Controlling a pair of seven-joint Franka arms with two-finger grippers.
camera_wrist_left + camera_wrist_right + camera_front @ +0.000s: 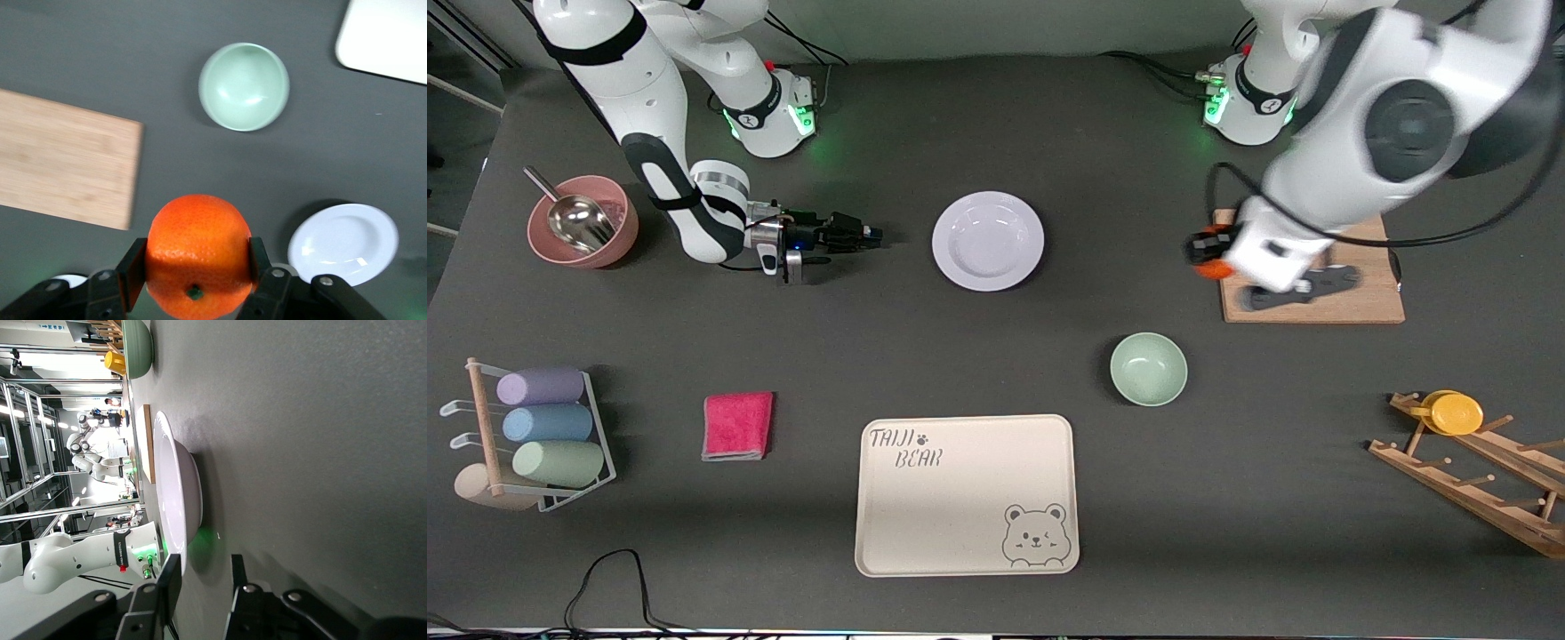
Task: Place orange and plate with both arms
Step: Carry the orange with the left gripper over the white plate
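The orange (195, 257) is held between the fingers of my left gripper (195, 270). In the front view that gripper (1202, 252) holds the orange (1211, 268) in the air over the table, beside the edge of the wooden board (1316, 298). The pale lavender plate (988, 240) lies on the table between the two arms; it also shows in the left wrist view (343, 241). My right gripper (869, 236) is low by the table, pointing at the plate and a short gap away from its rim. In the right wrist view the gripper (200, 583) is open, with the plate (177, 500) just ahead.
A mint-green bowl (1148, 368) and a cream bear tray (967, 493) lie nearer the camera than the plate. A pink bowl with a metal scoop (583, 222), a pink cloth (737, 425) and a cup rack (543, 427) are at the right arm's end. A wooden rack with a yellow cup (1454, 412) is at the left arm's end.
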